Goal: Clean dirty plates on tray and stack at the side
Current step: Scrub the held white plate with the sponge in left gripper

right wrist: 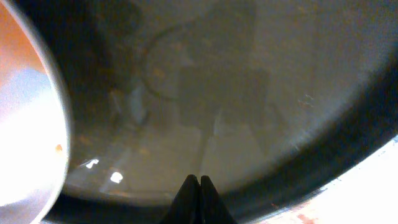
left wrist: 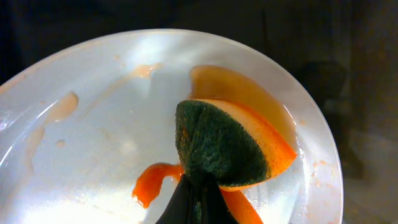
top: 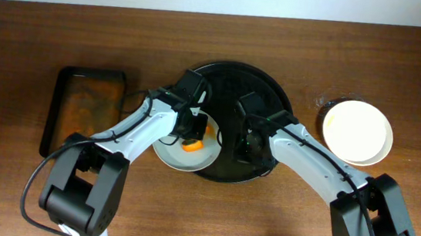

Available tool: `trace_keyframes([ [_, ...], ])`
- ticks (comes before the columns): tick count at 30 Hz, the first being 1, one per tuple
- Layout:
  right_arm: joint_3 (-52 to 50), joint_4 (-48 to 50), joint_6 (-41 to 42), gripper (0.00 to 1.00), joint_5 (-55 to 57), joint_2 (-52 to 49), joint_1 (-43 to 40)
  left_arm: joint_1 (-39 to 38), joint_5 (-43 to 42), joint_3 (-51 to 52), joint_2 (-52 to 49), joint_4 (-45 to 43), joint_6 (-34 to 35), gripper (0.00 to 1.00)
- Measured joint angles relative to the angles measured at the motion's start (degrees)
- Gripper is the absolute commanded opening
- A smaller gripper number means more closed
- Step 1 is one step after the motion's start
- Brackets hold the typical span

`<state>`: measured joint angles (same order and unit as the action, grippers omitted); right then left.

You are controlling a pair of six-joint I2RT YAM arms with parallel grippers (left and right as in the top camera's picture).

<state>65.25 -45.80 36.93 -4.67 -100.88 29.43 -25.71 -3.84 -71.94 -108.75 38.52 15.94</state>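
A dirty white plate (top: 172, 155) sits at the left front of the round black tray (top: 271, 93). It fills the left wrist view (left wrist: 93, 149), smeared with orange sauce (left wrist: 249, 93). My left gripper (top: 190, 135) is shut on an orange sponge with a green scrub face (left wrist: 217, 146) and presses it onto the plate. My right gripper (top: 248, 146) is shut and empty, low over the bare tray floor (right wrist: 249, 93), with the plate's rim (right wrist: 37, 124) at its left. Clean white plates (top: 356, 130) are stacked on the table to the tray's right.
A dark rectangular tray (top: 86, 110) holding orange-brown liquid lies at the left on the wooden table (top: 32, 39). A white wall edge runs along the back.
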Motion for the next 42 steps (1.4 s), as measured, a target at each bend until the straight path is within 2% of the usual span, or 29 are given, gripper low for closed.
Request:
trace_keyframes([
  [3, 0.04, 5.27, -1.18, 0.30, -4.59, 0.00, 0.00, 0.02, 1.88, 0.00, 0.22, 0.68, 1.09, 0.00],
  [4, 0.07, 7.13, -1.46, 0.33, -6.43, 0.00, 0.00, 0.02, 2.05, 0.00, 0.24, 0.72, 1.49, 0.00],
  [6, 0.15, 9.66, -1.88, 0.33, -9.97, 0.00, 0.02, 0.02, 2.36, 0.00, 0.24, 0.72, 1.90, 0.00],
  [8, 0.15, 10.19, -1.55, 0.32, -11.50, 0.00, 0.20, 0.02, 2.40, 0.00, 0.24, 0.74, 2.08, 0.00],
  [11, 0.15, 10.71, 0.76, 0.24, -13.11, -0.15, 0.90, 0.02, 2.40, 0.00, 0.24, 0.74, 2.12, 0.00],
  [15, 0.15, 11.93, 4.42, 0.21, -14.08, -2.89, 2.89, 0.02, 2.40, 0.00, 0.24, 0.76, 2.14, 0.00],
  [19, 0.15, 13.20, 7.04, 0.04, -14.64, -5.99, 4.81, 0.02, 2.80, 0.00, 0.24, 0.87, 2.32, 0.00],
  [27, 0.66, 13.05, 11.17, 0.04, -14.62, -6.80, 4.90, 0.17, 3.85, 0.00, 0.24, 1.29, 2.32, 0.00],
  [42, 1.79, 4.61, 8.90, 0.04, -13.94, -6.84, 1.16, 0.55, 6.71, 0.00, 0.50, 2.84, 5.27, 0.00],
])
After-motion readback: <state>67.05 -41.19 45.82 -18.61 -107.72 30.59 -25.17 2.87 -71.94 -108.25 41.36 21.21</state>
